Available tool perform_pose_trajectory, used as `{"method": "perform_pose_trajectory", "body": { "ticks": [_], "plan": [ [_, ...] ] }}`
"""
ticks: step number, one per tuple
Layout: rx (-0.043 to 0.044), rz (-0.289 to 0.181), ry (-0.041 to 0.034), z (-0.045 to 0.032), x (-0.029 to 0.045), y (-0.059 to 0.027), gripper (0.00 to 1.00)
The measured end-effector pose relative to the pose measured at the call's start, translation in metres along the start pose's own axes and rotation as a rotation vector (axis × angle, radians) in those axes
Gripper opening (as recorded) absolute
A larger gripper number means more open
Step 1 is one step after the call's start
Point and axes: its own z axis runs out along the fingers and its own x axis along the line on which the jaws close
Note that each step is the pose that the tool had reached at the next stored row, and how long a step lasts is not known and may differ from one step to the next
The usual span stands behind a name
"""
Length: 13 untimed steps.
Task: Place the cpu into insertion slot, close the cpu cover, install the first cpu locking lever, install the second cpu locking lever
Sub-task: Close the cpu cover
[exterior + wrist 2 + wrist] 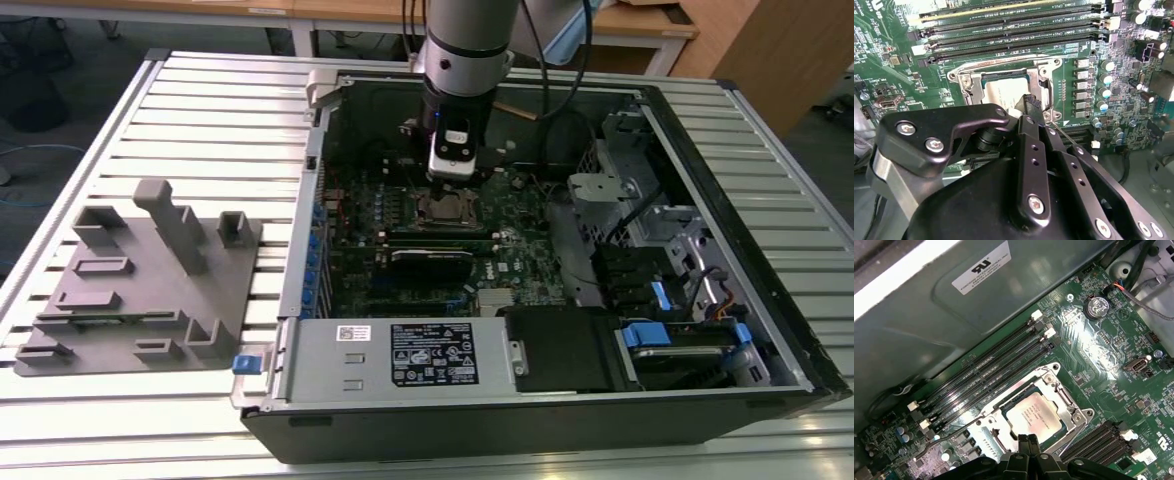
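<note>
The cpu (1031, 415) lies flat inside the insertion slot (424, 212) with its dull metal top up, so the seating step looks done. The cpu cover (1069, 410) is folded down over the slot as a silvery frame, and the chip shows through its window. In both wrist views it looks level rather than propped, as it must be before a lever can clamp it. The gripper (1027, 441) hangs just above one edge of the slot, its two fingers pinched together with nothing visible between them. A closed tip makes a narrow pusher, which I judge suits nudging a wire better than grasping. A thin locking lever (1064, 133) slants out from that same edge of the slot, just beside the fingertips; I cannot tell whether they touch it. The other lever (956, 431) runs along the slot's side facing the long black memory slots (989, 375) and ends in a hook; I cannot tell whether it is latched. In the exterior view the arm (467, 40) drops straight into the open computer case (300, 250) directly over the slot, giving a vertical approach, while a grey fixture plate (134, 290) sits well apart from the slot, outside the case.
</note>
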Motion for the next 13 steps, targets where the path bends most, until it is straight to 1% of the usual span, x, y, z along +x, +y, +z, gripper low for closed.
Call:
{"method": "perform_pose_trajectory", "body": {
  "ticks": [5, 13],
  "plan": [
    [0.0, -0.001, 0.0, 0.0, 0.0, 0.0, 0.11],
    [0.0005, -0.027, 0.001, 0.0, 0.0, 0.0, 0.11]
  ]
}}
